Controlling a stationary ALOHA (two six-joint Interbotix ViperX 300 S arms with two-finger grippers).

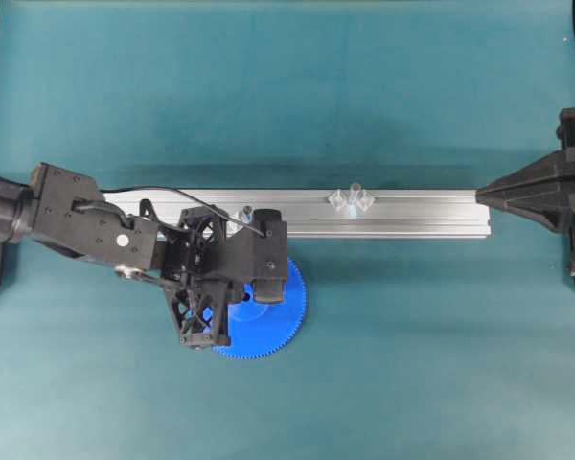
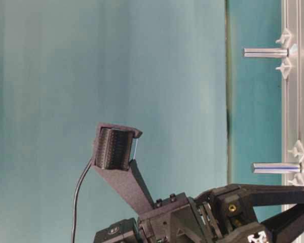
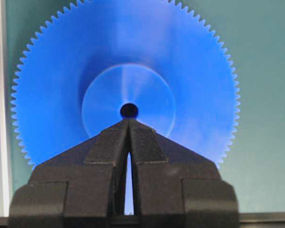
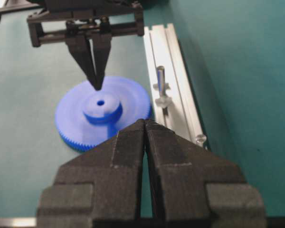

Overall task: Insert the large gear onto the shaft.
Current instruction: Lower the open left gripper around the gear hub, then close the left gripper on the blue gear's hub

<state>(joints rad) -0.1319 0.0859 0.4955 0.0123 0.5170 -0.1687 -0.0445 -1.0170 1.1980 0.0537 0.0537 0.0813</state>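
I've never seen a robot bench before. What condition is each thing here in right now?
Gear: flat on the mat, hub up, not held.
Shaft: upright on the rail, bare.
Left tool: shut, tips just above the gear's hub.
Right tool: shut, empty, away from the gear.

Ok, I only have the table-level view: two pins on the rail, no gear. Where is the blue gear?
Observer: The gear lies flat on the mat beside the rail, under the left gripper.
Operator: Is that gripper holding it?
Observer: No. Its jaws are shut, with the tips pointing down at the raised hub near the centre hole.
Operator: And the right gripper?
Observer: The right gripper is shut and empty, at the right end of the rail in the overhead view.
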